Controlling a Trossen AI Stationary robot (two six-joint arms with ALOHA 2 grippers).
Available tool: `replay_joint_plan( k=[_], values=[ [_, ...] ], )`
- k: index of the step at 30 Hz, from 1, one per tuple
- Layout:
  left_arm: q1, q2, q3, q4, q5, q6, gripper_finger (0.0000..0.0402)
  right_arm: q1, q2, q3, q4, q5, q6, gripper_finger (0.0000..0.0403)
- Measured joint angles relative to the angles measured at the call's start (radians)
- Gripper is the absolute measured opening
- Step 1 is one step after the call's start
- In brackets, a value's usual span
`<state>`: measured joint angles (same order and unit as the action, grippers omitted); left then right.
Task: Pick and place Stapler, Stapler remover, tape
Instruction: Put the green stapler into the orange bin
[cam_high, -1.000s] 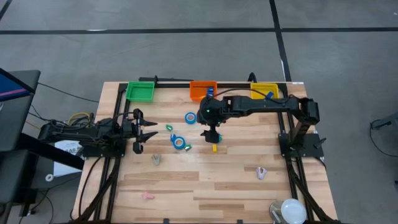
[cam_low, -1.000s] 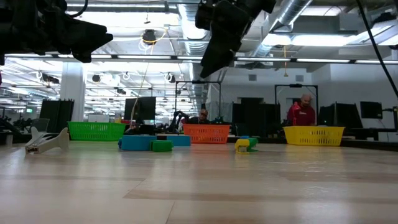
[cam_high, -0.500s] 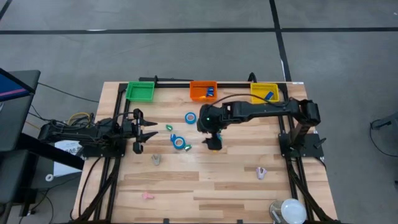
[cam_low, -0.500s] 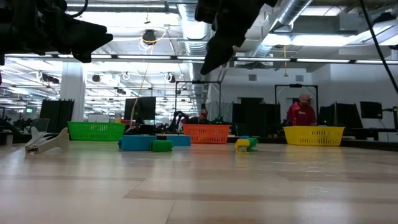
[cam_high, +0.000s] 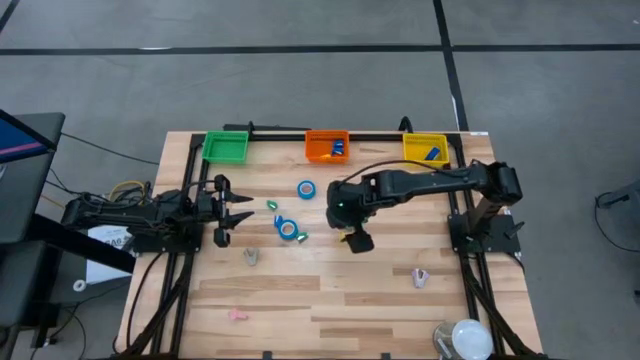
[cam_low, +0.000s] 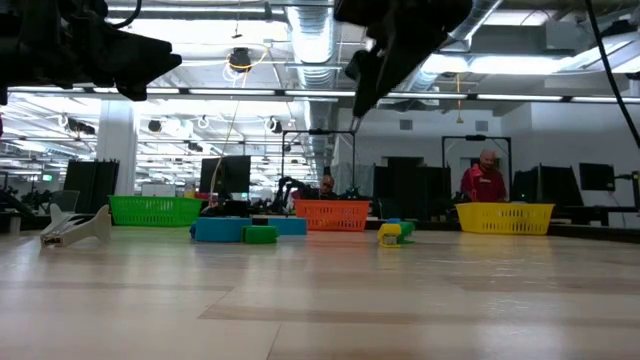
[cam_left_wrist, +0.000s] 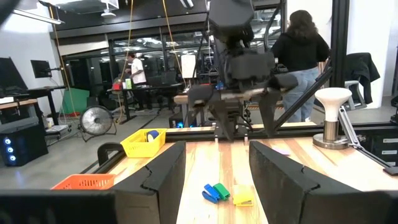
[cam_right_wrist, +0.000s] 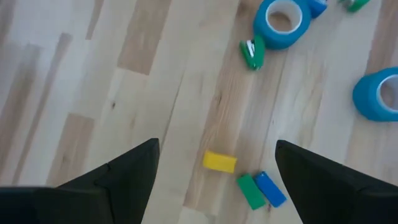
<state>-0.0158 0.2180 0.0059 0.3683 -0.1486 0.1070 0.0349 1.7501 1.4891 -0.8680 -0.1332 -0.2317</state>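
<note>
Pale wooden plank bench (cam_high: 330, 290): carries all items.

Three mesh plastic bins along the far edge, green (cam_high: 226, 147), orange (cam_high: 326, 146) and yellow (cam_high: 425, 148): probably sorting destinations.

Right hand (cam_high: 356, 240): fingers spread wide, empty, hovering mid-bench above the staplers, seemingly lining up a pick.

Left hand (cam_high: 235, 211): parked at the left edge, fingers partly apart, holding nothing.

Round blue tape rolls (cam_right_wrist: 282, 22) with pale centres: loose mid-bench.

Small oblong yellow stapler (cam_right_wrist: 219, 162): lying flat beside green and blue ones (cam_right_wrist: 261, 189).
</note>
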Motion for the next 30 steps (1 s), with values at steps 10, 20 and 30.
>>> replay_joint_plan(
  k=[10, 20, 30],
  values=[
    [0.000, 0.000, 0.000, 0.000, 0.000, 0.000, 0.0168, 0.004, -0.033, -0.129, 0.015, 0.001, -0.187, 0.0313],
    [0.000, 0.000, 0.000, 0.000, 0.000, 0.000, 0.0168, -0.012, -0.021, -0.137, 0.046, 0.012, -0.057, 0.0313],
    [0.000, 0.000, 0.000, 0.000, 0.000, 0.000, 0.0168, -0.051, -0.111, -0.134, 0.205, 0.006, 0.218, 0.0313]
  ],
)
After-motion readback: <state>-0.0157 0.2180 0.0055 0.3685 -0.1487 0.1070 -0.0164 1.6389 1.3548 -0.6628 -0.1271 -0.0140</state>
